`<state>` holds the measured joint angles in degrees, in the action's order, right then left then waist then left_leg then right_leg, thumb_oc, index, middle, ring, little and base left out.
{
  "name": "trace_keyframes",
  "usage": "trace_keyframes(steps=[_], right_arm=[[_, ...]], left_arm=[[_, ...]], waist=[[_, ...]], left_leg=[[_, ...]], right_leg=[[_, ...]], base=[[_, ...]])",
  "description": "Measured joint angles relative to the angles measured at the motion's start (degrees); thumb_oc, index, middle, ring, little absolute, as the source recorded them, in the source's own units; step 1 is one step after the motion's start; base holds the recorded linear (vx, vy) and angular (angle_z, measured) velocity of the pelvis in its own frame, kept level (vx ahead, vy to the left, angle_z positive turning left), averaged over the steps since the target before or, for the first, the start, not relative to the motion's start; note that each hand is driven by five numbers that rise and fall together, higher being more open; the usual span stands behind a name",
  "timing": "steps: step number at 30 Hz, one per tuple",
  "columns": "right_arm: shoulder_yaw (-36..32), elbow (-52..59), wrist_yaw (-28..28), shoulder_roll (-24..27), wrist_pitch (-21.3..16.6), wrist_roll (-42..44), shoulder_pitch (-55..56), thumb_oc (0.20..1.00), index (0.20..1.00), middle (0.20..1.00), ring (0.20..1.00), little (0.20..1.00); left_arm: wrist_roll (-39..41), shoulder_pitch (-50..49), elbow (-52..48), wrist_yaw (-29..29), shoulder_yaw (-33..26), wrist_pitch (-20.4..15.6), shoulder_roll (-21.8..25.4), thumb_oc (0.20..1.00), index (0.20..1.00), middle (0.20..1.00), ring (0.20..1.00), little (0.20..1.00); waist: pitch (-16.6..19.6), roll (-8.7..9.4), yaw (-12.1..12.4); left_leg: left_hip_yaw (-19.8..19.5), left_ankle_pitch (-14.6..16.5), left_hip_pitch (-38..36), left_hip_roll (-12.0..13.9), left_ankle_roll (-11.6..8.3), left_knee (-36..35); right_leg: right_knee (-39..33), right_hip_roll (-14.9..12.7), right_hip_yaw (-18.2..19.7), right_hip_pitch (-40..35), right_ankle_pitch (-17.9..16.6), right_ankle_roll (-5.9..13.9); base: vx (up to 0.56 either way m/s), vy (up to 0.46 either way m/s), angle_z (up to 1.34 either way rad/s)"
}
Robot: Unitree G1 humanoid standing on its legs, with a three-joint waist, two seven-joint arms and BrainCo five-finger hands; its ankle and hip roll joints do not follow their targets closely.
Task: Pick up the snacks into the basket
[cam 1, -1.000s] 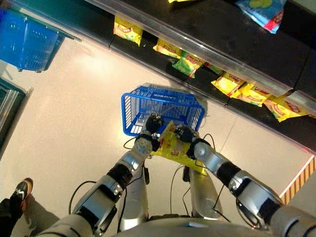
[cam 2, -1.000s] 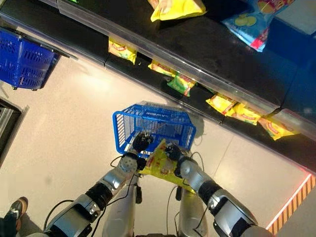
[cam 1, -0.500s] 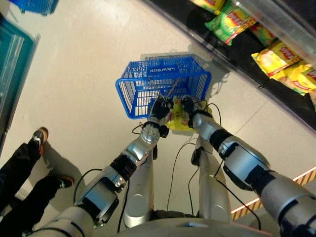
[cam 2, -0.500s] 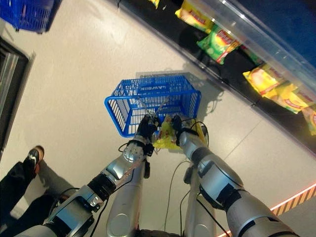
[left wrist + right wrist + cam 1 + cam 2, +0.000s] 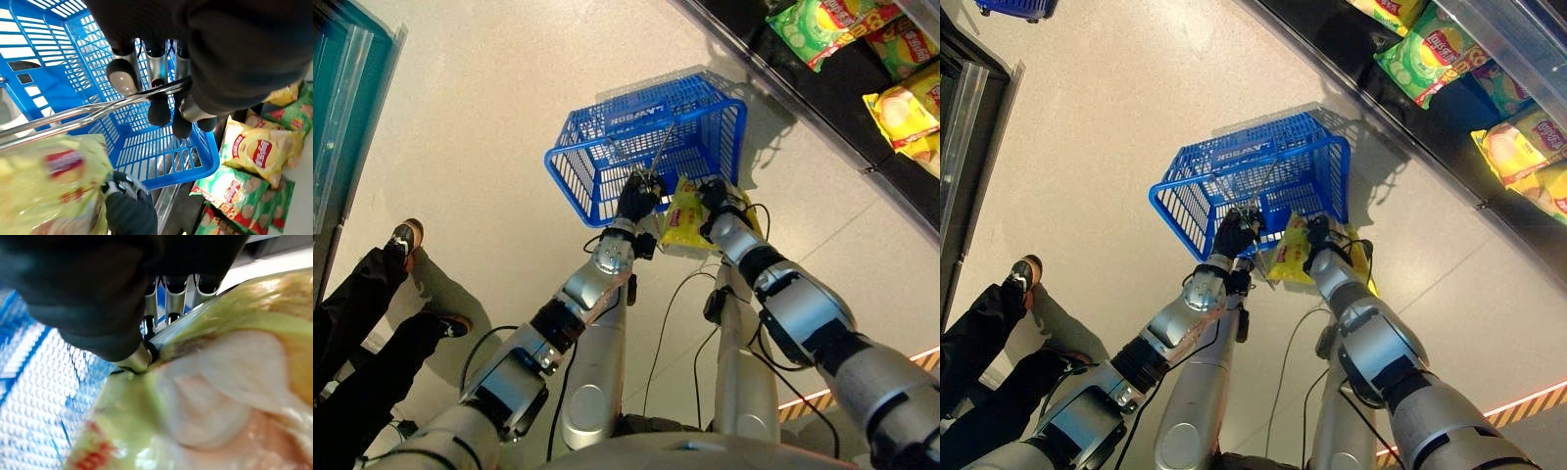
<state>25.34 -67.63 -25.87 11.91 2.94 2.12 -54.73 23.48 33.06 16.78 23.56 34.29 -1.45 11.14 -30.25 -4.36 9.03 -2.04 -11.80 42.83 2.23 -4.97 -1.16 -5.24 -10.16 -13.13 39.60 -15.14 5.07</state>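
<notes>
Your left hand (image 5: 636,199) is curled round the blue basket's metal handle (image 5: 88,112), fingers (image 5: 159,105) hooked over the wire at mid-frame. Your right hand (image 5: 713,196) pinches the top edge of a yellow snack bag (image 5: 685,217), which hangs just beside the blue wire basket (image 5: 607,162), at its near right corner. More snack bags (image 5: 813,24) lie on the dark shelf (image 5: 832,98) at upper right. A person's legs (image 5: 362,313) stand at lower left.
</notes>
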Motion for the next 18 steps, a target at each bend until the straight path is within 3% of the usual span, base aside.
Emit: trace_keyframes(steps=[2,4,6,9,18], right_arm=[[-1.73,2.74,1.23,0.14,-1.59,6.28,0.35,0.2,0.2,0.2,0.2,0.2],[0.71,6.18,2.52,1.24,-2.89,9.37,0.88,0.2,0.2,0.2,0.2,0.2],[4.43,19.57,3.08,3.76,-4.41,9.76,5.92,0.2,0.2,0.2,0.2,0.2],[4.95,28.18,3.12,2.08,-6.58,9.14,8.78,0.2,0.2,0.2,0.2,0.2],[5.95,33.8,3.97,1.11,-8.03,7.41,17.22,0.2,0.2,0.2,0.2,0.2]], left_arm=[[1.04,-0.13,0.01,-0.11,-0.55,-0.05,-0.18,0.2,0.2,0.2,0.2,0.2],[1.27,-0.45,0.0,-0.17,-1.62,-0.12,-0.57,0.2,0.2,0.2,0.2,0.2],[2.14,-0.74,0.04,-0.11,-3.03,-0.4,-1.03,0.2,0.2,0.2,0.2,0.2],[1.39,-0.76,0.36,1.23,-6.03,-0.4,-0.91,0.2,0.2,0.2,0.2,0.2],[-7.04,-1.7,0.41,5.48,-8.65,-0.01,1.89,0.2,0.2,0.2,0.2,0.2]], waist=[[0.0,0.0,-0.18],[0.0,0.01,-0.2],[0.01,0.04,-0.66],[0.01,0.11,-2.47],[0.07,1.01,-6.12]], left_leg=[[-0.02,-0.01,-0.03,0.08,0.01,0.02],[-0.07,-0.05,-0.02,0.12,-0.02,0.02],[-0.38,-0.06,0.09,0.23,-0.03,-0.03],[-0.4,-0.05,0.11,0.21,-0.03,-0.02],[-0.4,-0.06,0.05,0.24,-0.02,-0.03]], right_leg=[[0.0,0.09,-0.02,-0.07,-0.01,-0.01],[0.0,0.14,-0.08,-0.08,-0.01,-0.01],[0.0,0.23,-0.18,-0.14,0.01,-0.02],[0.01,0.22,-0.21,-0.21,0.01,-0.02],[0.01,0.24,-0.2,-0.29,0.0,-0.01]], base=[[0.0,0.0,0.0],[0.0,0.0,0.0],[0.01,-0.022,0.04],[0.0,0.0,0.0],[0.0,0.0,0.0]])
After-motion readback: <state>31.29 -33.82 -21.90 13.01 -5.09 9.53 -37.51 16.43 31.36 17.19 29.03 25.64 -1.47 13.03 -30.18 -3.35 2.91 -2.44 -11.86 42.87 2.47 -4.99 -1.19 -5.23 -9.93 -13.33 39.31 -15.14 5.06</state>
